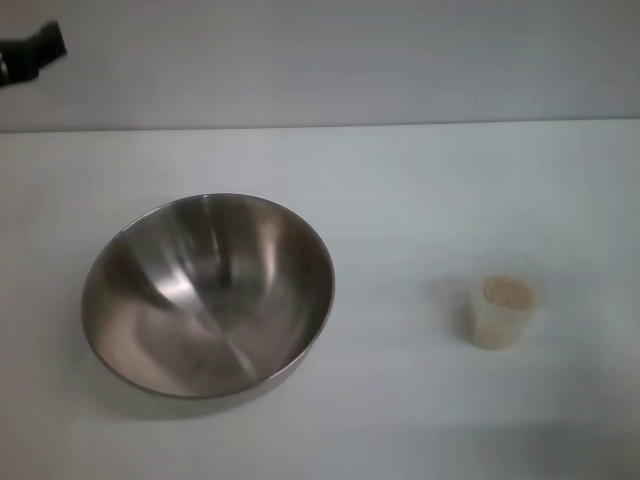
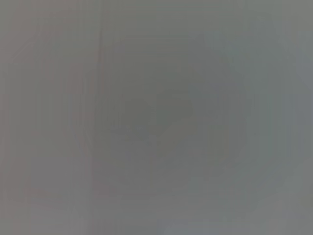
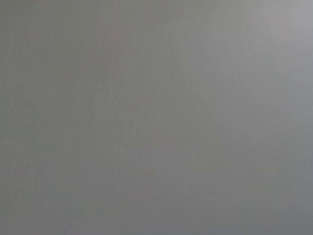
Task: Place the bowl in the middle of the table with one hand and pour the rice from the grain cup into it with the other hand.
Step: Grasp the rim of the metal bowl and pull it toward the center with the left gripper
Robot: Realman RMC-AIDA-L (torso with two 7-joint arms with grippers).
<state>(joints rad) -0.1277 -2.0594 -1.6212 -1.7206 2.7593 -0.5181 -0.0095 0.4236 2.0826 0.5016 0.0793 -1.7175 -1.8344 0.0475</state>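
Note:
The bowl [image 1: 208,296], a large shiny steel one, stands empty on the white table [image 1: 400,180], left of the middle in the head view. The grain cup [image 1: 503,310], small and translucent, stands upright to the right of the bowl and well apart from it. It holds the rice [image 1: 507,292], a beige granular mass. A dark part of my left arm or gripper [image 1: 32,52] shows at the far top left corner, well away from the bowl. My right gripper is out of view. Both wrist views show only plain grey.
The table's far edge [image 1: 320,127] runs across the head view, with a grey wall behind it. Bare tabletop lies between the bowl and the cup.

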